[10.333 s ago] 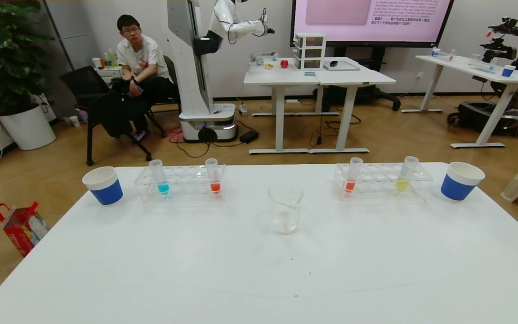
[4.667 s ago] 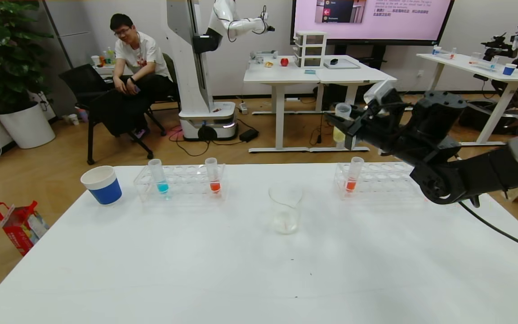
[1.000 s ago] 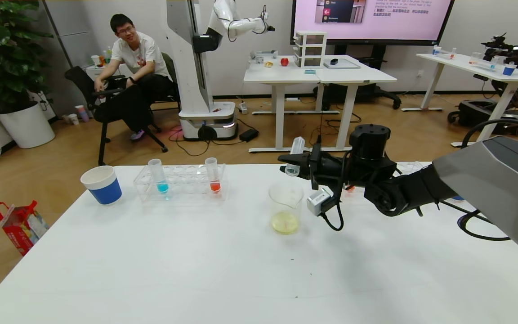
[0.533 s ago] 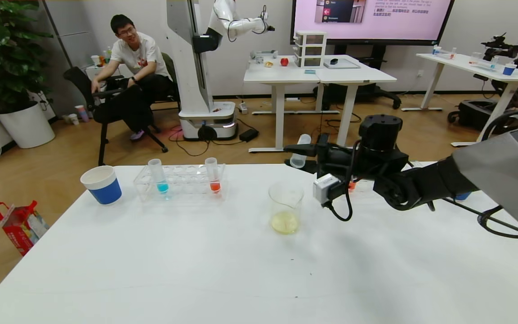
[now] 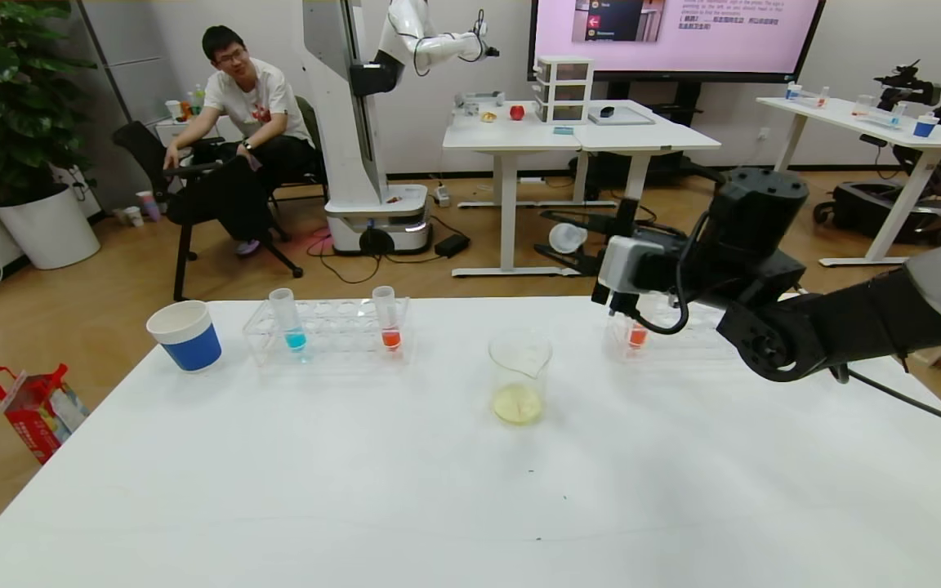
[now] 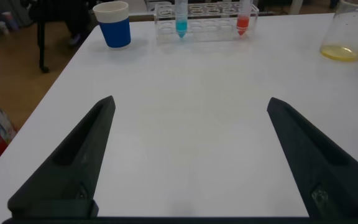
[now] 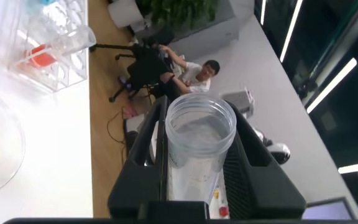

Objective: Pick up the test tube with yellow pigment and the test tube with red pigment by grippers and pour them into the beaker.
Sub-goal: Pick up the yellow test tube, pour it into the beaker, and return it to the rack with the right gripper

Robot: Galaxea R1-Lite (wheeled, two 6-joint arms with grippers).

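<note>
On my far left a blue-and-white cup (image 5: 185,335) stands on the white table (image 5: 405,490), and just beside it a clear rack (image 5: 328,331) holds a tube of blue liquid (image 5: 288,319) and the test tube with red pigment (image 5: 386,318), both upright. My left gripper (image 6: 188,155) never enters the head view; its wrist camera shows it low over bare tabletop near the table's left edge, its jaws spread wide with nothing between them.

At the centre I see the beaker (image 5: 519,378) standing upright with a shallow pool of pale yellow liquid at its bottom.

To the right, my right arm reaches in from the side, wrist raised above the table's far edge. My right gripper (image 5: 573,239) is clenched on the test tube with yellow pigment (image 5: 566,238), tipped nearly level, its open mouth facing the camera. From the wrist view the tube looks almost drained.

Below the wrist, a second rack (image 5: 666,331) is half hidden by the arm; only an orange-red tube (image 5: 638,332) shows clearly.
</note>
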